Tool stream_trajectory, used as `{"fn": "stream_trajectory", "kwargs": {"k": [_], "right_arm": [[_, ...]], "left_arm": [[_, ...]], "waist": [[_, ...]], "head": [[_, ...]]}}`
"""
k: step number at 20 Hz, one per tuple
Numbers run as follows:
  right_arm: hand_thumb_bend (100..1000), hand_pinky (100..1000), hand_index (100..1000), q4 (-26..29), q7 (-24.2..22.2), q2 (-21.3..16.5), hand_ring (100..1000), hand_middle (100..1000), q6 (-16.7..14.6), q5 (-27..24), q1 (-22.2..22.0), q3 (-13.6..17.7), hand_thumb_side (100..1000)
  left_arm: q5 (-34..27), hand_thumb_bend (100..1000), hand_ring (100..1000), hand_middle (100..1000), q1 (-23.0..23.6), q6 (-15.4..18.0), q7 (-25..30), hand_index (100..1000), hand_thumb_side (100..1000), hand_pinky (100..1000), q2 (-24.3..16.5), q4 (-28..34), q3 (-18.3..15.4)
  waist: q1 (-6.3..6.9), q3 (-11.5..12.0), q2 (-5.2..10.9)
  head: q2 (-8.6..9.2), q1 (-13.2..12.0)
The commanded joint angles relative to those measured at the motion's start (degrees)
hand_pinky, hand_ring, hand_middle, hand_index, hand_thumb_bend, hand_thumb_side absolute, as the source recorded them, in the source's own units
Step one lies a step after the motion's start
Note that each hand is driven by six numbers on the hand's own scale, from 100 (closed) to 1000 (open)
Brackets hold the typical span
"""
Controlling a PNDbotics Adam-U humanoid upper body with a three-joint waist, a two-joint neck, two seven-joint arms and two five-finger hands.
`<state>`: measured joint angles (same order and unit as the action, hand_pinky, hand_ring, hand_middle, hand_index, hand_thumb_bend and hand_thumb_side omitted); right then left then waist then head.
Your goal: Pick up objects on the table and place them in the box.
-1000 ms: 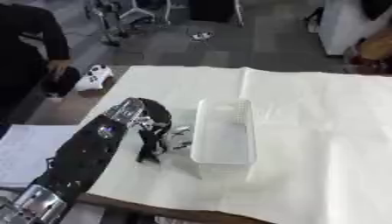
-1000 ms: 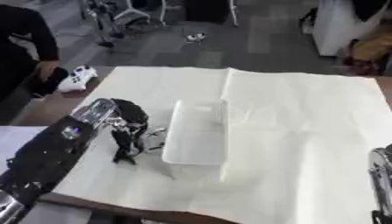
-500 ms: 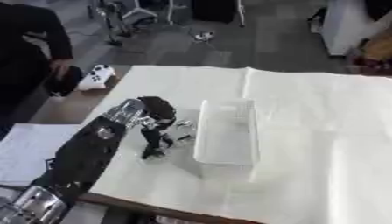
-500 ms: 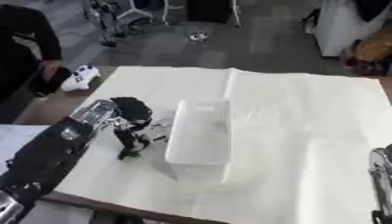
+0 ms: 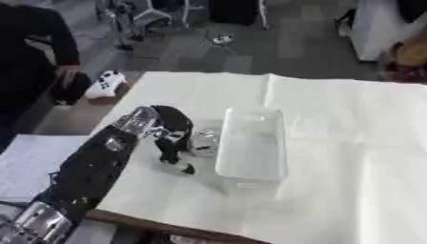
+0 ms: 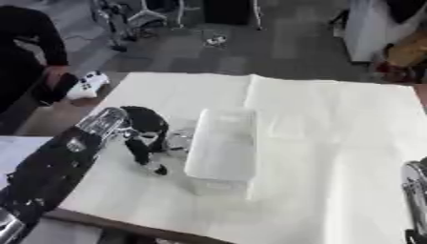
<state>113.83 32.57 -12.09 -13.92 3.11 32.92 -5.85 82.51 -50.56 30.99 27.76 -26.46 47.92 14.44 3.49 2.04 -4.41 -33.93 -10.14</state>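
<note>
A clear plastic box (image 5: pixel 252 143) stands on the white-covered table (image 5: pixel 350 124), long side running away from me. My left hand (image 5: pixel 169 127) hangs just left of the box, its dark fingers (image 5: pixel 170 151) curled downward. A small silvery, shiny object (image 5: pixel 203 142) sits between those fingers and the box's left wall, and the hand seems to pinch it. A small black bit (image 5: pixel 188 168) shows below the fingers, on or just above the cloth. Only a silver part of my right arm (image 6: pixel 414 183) shows, at the lower right edge of the right eye view.
The white cloth has a fold line (image 5: pixel 269 90) running away from the box. A person in black stands at the far left beside a white controller (image 5: pixel 103 84). The table's near edge (image 5: pixel 167 224) lies close below my left forearm.
My left hand has shifted slightly toward the box's left wall with the silvery object. The box has shifted slightly to the right.
</note>
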Motion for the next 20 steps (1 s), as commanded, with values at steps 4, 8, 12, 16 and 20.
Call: {"fn": "stream_trajectory", "kwargs": {"k": [4,8,12,16,20], "right_arm": [[131,470,866,0.76,0.12,-0.53,536,608,0.09,0.35,0.65,0.31,1000],[132,469,866,0.76,0.11,-0.69,536,608,0.15,0.35,0.48,0.31,1000],[133,469,866,0.76,0.00,-0.74,536,608,0.17,0.27,0.40,0.22,1000],[132,469,866,0.76,-0.03,-0.43,536,608,0.02,0.23,0.63,0.19,1000],[135,467,868,0.76,-0.21,-0.02,535,607,0.05,0.11,0.81,0.03,1000]], "left_arm": [[-3.09,666,997,916,-1.99,-3.67,12.50,868,1000,1000,-2.52,5.76,-1.93],[-6.35,634,988,918,-2.75,-7.11,18.29,902,1000,985,-3.55,10.49,-3.42],[-9.45,787,1000,937,-2.92,-9.30,18.84,940,1000,999,-3.64,12.44,-3.87],[-13.28,821,1000,977,-3.23,-6.41,13.72,979,1000,1000,-1.75,9.10,-3.40],[-14.31,778,1000,964,-3.68,-2.53,5.68,981,1000,1000,-0.36,5.19,-3.49]], "waist": [[0.06,0.20,1.03],[0.09,0.44,1.13],[0.04,0.39,1.20],[-0.15,0.00,0.96],[-0.28,-0.53,0.54]], "head": [[0.45,-0.58],[0.36,-0.71],[0.52,-0.94],[0.99,-1.20],[1.26,-1.63]]}}
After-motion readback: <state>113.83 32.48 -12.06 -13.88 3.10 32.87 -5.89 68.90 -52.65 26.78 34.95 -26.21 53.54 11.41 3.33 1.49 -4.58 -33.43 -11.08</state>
